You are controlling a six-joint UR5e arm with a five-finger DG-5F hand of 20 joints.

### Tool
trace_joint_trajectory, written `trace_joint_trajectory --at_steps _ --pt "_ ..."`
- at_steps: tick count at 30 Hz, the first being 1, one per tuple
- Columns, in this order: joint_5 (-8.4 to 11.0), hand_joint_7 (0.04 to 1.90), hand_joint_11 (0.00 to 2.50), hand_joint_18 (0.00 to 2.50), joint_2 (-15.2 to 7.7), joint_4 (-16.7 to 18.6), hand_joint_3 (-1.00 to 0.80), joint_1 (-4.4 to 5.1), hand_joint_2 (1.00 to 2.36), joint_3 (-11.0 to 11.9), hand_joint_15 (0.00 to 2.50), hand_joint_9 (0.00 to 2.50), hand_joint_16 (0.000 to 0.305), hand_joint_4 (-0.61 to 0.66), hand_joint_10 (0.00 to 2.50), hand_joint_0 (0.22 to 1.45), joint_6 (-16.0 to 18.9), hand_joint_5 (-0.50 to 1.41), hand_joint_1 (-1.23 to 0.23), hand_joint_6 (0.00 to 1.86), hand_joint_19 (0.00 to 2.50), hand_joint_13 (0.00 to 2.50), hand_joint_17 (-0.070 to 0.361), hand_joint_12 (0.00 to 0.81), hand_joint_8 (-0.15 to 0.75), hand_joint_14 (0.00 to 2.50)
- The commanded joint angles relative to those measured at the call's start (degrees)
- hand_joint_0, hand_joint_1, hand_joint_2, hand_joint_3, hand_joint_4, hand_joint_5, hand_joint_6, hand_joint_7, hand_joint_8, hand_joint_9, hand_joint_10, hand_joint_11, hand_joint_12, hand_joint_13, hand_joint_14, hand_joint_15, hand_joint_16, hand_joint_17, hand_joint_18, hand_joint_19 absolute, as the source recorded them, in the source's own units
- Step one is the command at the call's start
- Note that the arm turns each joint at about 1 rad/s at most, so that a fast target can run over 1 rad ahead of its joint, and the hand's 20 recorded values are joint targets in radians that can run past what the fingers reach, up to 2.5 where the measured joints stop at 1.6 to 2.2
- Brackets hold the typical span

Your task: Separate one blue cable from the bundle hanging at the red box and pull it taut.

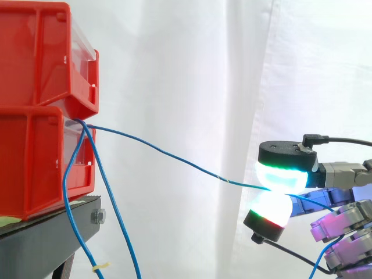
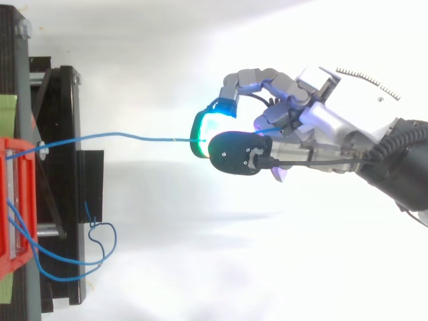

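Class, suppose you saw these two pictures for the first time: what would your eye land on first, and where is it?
The glowing pads of the robot hand, at the right in the side view, pinch one blue cable. That cable slopes up leftward to the stacked red boxes, where loose blue strands hang down.

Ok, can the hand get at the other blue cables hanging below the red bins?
Probably not yet: the way across looks open, but the hand is pinched on one blue cable, well right of the hanging cables at the red bins.
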Motion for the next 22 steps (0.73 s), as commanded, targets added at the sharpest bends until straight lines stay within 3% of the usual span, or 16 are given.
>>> trace_joint_trajectory --at_steps 1,22 --pt "-0.04 1.26 1.71 1.4 0.0 0.0 -0.2 0.0 1.02 0.0 1.58 1.13 0.05 -0.03 2.16 0.74 0.0 -0.19 -0.73 0.92 1.23 1.12 0.114 0.418 0.346 2.25" --pt "-0.04 1.26 1.71 1.4 0.0 0.0 -0.2 0.09 1.02 0.0 1.58 1.14 0.051 -0.03 2.16 0.74 0.0 -0.19 -0.73 0.92 1.23 1.12 0.115 0.414 0.347 2.24"
